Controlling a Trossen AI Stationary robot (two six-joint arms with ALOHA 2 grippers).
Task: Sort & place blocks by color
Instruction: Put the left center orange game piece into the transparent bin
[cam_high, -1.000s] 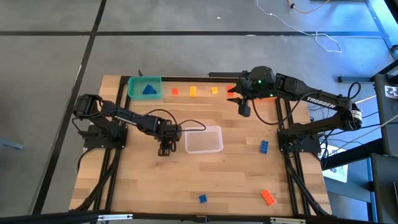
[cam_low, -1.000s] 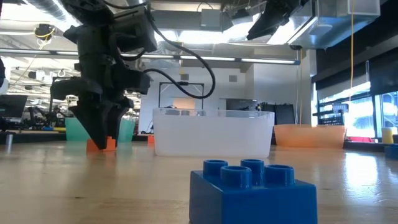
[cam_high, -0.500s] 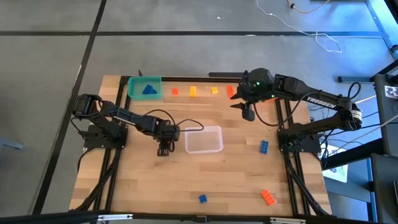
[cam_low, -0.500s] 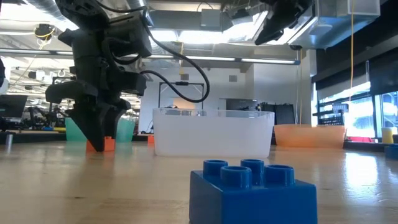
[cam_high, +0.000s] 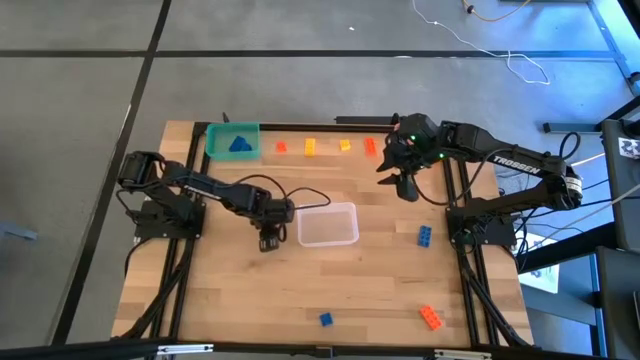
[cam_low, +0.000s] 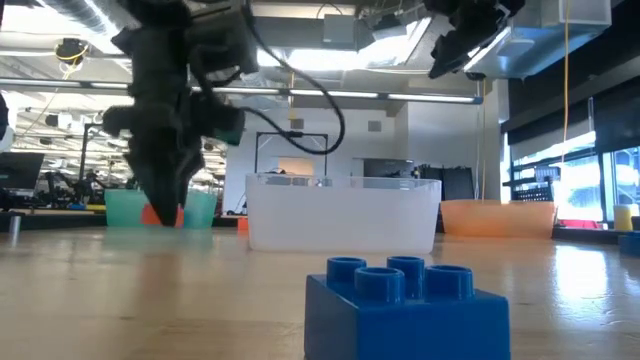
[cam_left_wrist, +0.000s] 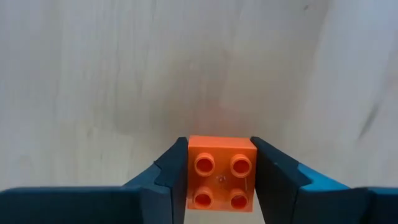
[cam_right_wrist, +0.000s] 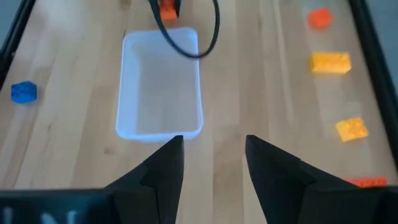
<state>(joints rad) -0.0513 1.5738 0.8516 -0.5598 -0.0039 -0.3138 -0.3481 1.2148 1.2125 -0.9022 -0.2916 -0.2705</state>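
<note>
From above you can count the loose studded plastic bricks on the wooden tabletop (cam_high: 240, 300): two small blue ones, one near the front edge (cam_high: 325, 320) and one toward the right (cam_high: 425, 236); two orange ones, one at the front right (cam_high: 431, 317) and a small one in the back row (cam_high: 281, 147); two yellow ones in that same back row (cam_high: 310, 147) (cam_high: 345, 146); and one red-orange brick (cam_high: 369, 147) at the row's right end. There are two bins you can make out clearly: a teal rectangular bin (cam_high: 218, 141) at the back left with blue pieces lying in it, and a clear rectangular plastic bin (cam_high: 327, 224) at the middle. Your left tool (cam_high: 268, 240) sits just left of the clear bin, and the left wrist view shows what it carries: a small square four-stud orange brick (cam_left_wrist: 222, 173) pinched between the two dark fingers (cam_left_wrist: 171, 180), above bare wood. Your right tool (cam_right_wrist: 211, 155) hangs near the back right, its fingers spread apart with nothing between them. The low view alone shows an orange bin (cam_low: 498, 217) at the far right.
</note>
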